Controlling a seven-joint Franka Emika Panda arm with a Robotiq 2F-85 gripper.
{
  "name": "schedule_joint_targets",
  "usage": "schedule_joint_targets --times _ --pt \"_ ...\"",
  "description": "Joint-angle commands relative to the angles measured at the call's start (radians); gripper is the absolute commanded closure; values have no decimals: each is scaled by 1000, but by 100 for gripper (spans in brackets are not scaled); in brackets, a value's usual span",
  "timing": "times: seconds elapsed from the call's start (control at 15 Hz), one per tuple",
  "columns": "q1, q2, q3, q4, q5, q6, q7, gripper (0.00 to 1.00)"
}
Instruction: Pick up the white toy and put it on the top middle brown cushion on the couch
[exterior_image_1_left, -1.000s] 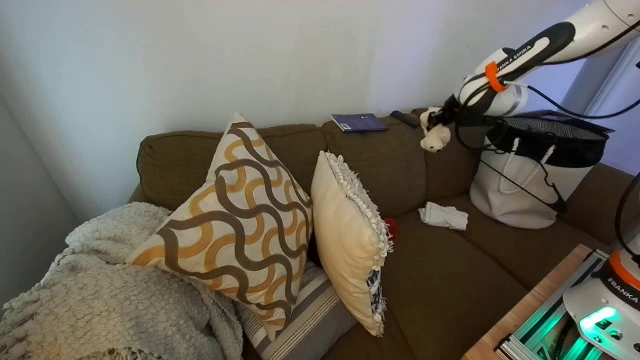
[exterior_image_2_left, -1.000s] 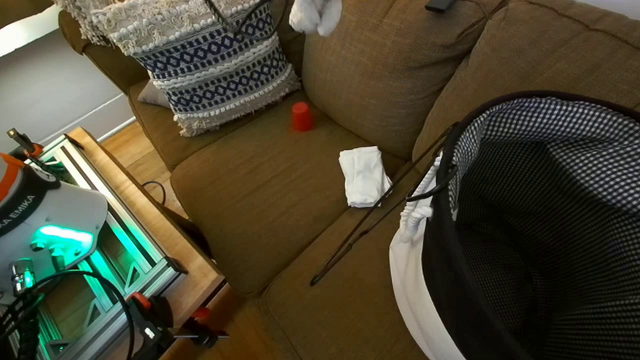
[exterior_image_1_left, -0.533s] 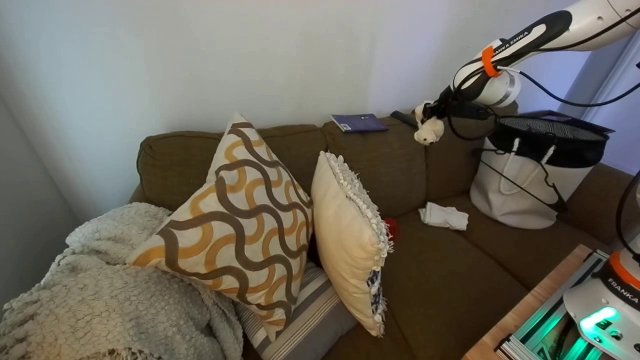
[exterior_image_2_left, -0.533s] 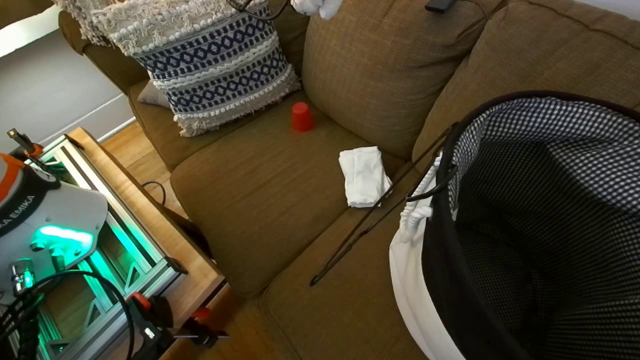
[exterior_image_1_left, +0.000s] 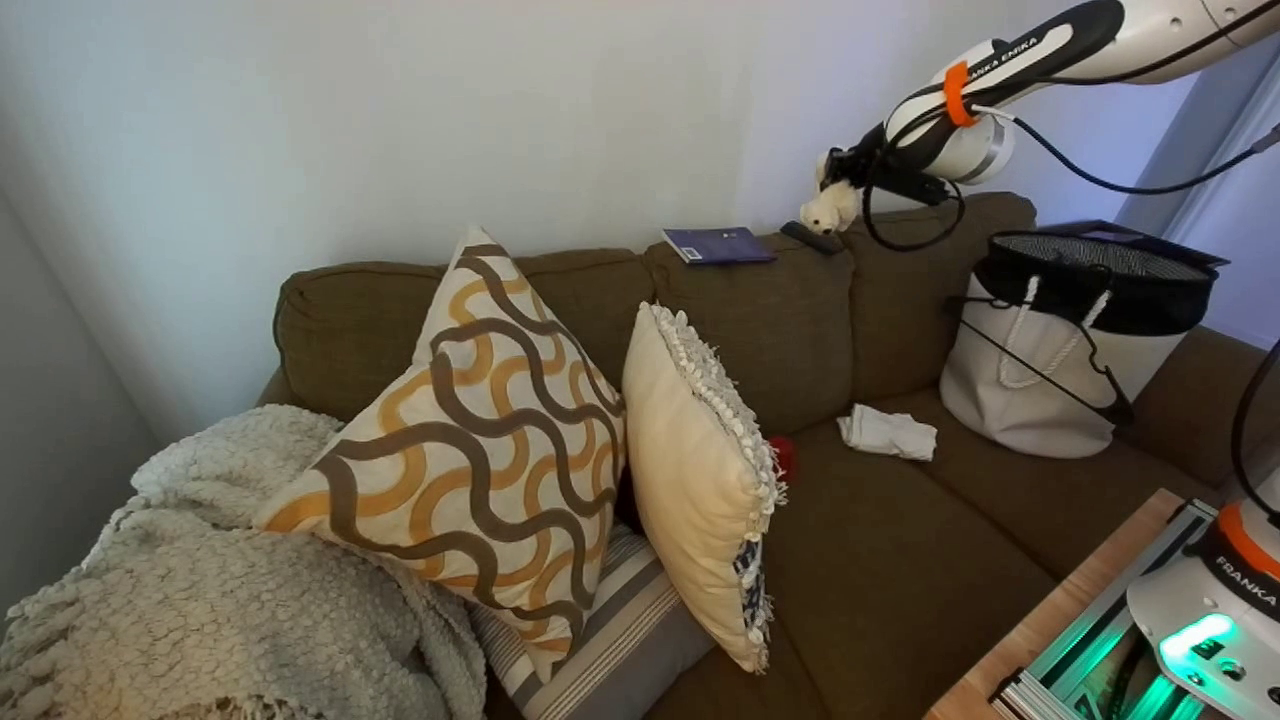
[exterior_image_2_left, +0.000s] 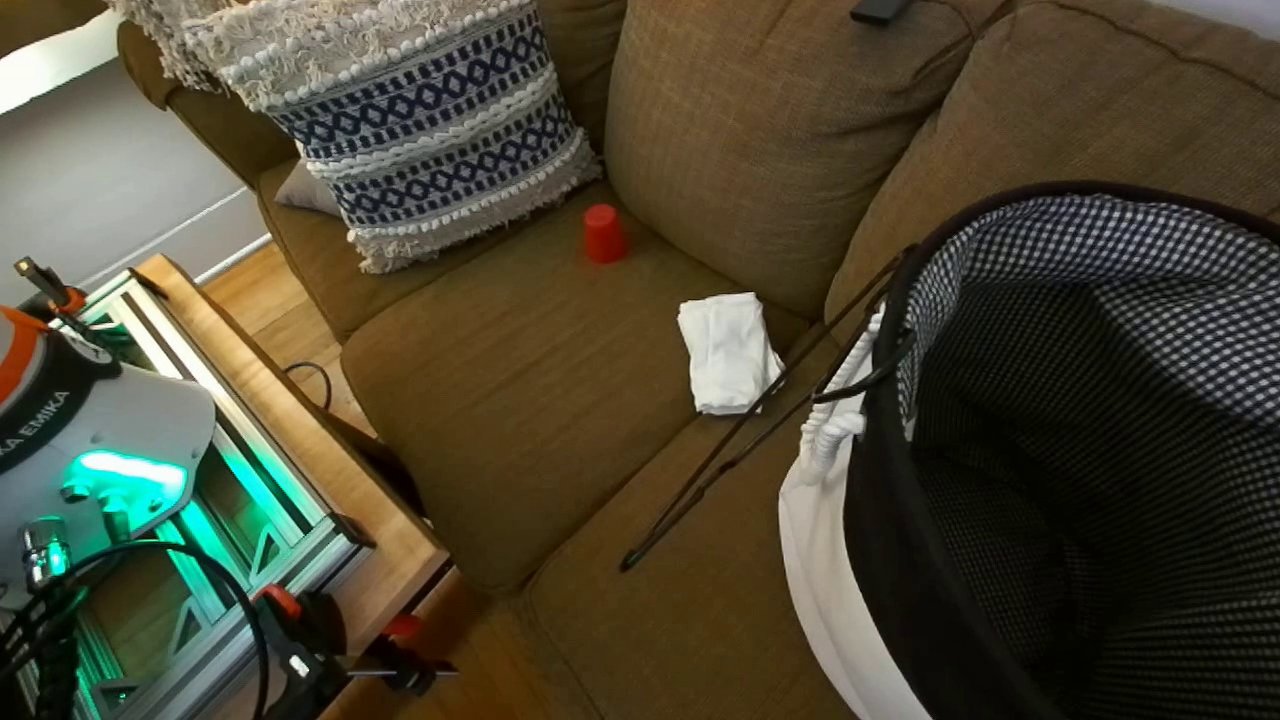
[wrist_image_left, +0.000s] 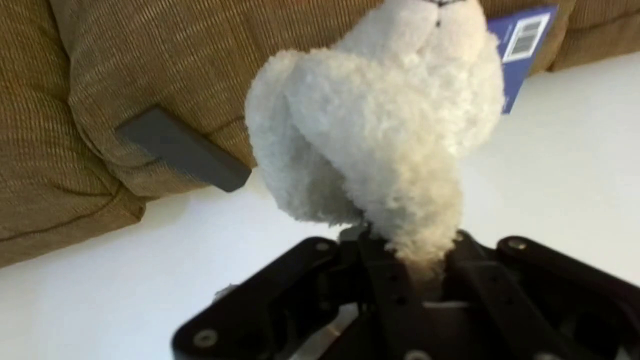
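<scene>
"How does the Franka arm (exterior_image_1_left: 1060, 50) stand?"
"Outstretched above the couch (exterior_image_1_left: 870, 560), sloping downward in an exterior view."
"And the jaws?"
"Clamped on the white plush animal (wrist_image_left: 380, 115), near the top of the middle brown cushion (exterior_image_1_left: 760, 330)."

Book (exterior_image_1_left: 717, 246) and remote (exterior_image_1_left: 808, 238) crowd the middle cushion (exterior_image_1_left: 775, 325).

Purple book (exterior_image_1_left: 718, 246), fringed pillow (exterior_image_2_left: 440, 135), red cup (exterior_image_2_left: 604, 234), folded white cloth (exterior_image_2_left: 727, 350)
</scene>
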Motion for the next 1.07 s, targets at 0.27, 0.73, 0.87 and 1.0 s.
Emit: schedule_joint_targets --times 0.27,0.73,0.87,1.0 --pt "307 210 -330 507 -39 -362 175 96" --pt "377 306 -371 640 -9 -369 223 85" --pt "376 320 -376 658 -10 -370 227 85" --pt "376 321 -378 664 -10 -372 227 85"
